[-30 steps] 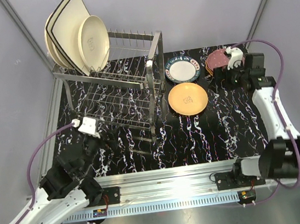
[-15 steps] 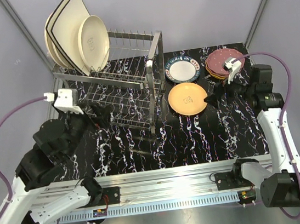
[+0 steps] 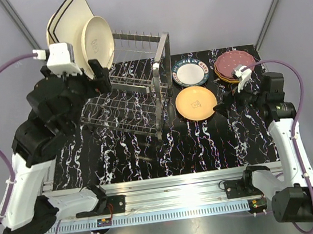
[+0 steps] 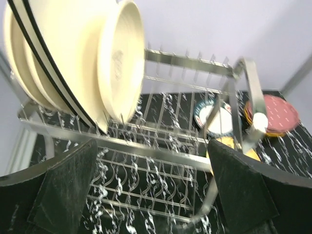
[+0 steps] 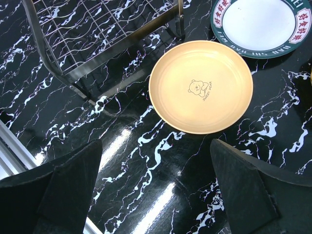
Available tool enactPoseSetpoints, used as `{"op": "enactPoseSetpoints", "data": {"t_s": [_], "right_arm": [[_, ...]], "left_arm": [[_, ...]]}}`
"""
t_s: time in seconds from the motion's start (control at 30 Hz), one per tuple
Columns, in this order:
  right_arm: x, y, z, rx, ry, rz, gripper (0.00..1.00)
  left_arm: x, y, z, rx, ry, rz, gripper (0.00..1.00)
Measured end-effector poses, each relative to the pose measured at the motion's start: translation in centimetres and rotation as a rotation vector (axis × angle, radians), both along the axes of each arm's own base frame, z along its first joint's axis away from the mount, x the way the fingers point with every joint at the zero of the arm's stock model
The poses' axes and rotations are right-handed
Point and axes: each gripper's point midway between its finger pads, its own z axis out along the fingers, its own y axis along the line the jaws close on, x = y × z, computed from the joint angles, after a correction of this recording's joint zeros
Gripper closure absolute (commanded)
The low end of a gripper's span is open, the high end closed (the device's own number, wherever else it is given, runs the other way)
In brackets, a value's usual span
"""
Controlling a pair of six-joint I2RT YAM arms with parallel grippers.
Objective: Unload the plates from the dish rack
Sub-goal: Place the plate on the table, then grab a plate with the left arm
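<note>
Cream plates (image 3: 85,37) stand at the far left of the top shelf of the rack (image 3: 136,91). The left arm (image 3: 47,120) is lifted high and bent. The left gripper (image 4: 152,175) faces them, wide open. The right gripper (image 5: 156,165) hangs wide open by the orange plate (image 5: 201,87).

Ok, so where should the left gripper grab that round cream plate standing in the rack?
By its near rim, from the front, one finger on each face. The round cream plate stands on edge in the dish rack, rim clear in front; the square plates lean close behind it, so slip the rear finger in carefully.
</note>
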Motion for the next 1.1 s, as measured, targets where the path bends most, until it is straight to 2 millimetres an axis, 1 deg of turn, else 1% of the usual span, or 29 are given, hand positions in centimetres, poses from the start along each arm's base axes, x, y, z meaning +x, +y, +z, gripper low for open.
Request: {"op": "enactPoseSetpoints", "data": {"t_s": [0.13, 0.23, 0.27, 0.33, 0.37, 0.4, 0.47, 0.57, 0.6, 0.77, 0.93, 1.1], "right_arm": [[-0.3, 0.0, 0.5, -0.003, -0.024, 0.0, 0.0], [-0.4, 0.1, 0.8, -0.004, -0.039, 0.0, 0.0], [-0.4, 0.1, 0.8, -0.005, -0.041, 0.0, 0.0], [-0.5, 0.1, 0.9, -0.005, -0.042, 0.001, 0.0], [-0.5, 0.1, 0.9, -0.005, -0.042, 0.001, 0.0], [-0.5, 0.1, 0.9, -0.005, -0.043, 0.001, 0.0], [-0.5, 0.1, 1.0, -0.005, -0.046, 0.0, 0.0], [-0.6, 0.1, 1.1, -0.006, -0.053, 0.0, 0.0], [-0.6, 0.1, 1.1, -0.006, -0.055, 0.0, 0.0], [-0.6, 0.1, 1.1, -0.006, -0.058, 0.0, 0.0], [-0.6, 0.1, 1.1, -0.006, -0.058, -0.001, 0.0], [-0.6, 0.1, 1.1, -0.006, -0.057, -0.001, 0.0]], "left_arm": [[2.9, 0.7, 1.2, 0.001, 0.009, 0.059, 0.01], [4.8, 0.4, 2.1, -0.009, 0.011, 0.071, 0.03], [5.3, 0.3, 2.3, -0.013, 0.01, 0.075, 0.05], [6.4, 0.1, 2.5, -0.015, 0.013, 0.079, 0.08], [6.9, 0.2, 2.5, -0.013, 0.015, 0.089, 0.11], [7.5, 0.3, 2.4, -0.01, 0.021, 0.1, 0.12], [8.4, 0.8, 1.8, 0.003, 0.035, 0.126, 0.19], [9.9, 1.5, 0.9, 0.026, 0.057, 0.163, 0.24], [10.3, 1.7, 0.6, 0.033, 0.063, 0.174, 0.27], [12.7, 2.5, -1.0, 0.072, 0.101, 0.218, 0.35], [14.4, 3.2, -2.2, 0.114, 0.123, 0.243, 0.49], [15.4, 3.5, -3.3, 0.171, 0.119, 0.25, 0.52]]}}
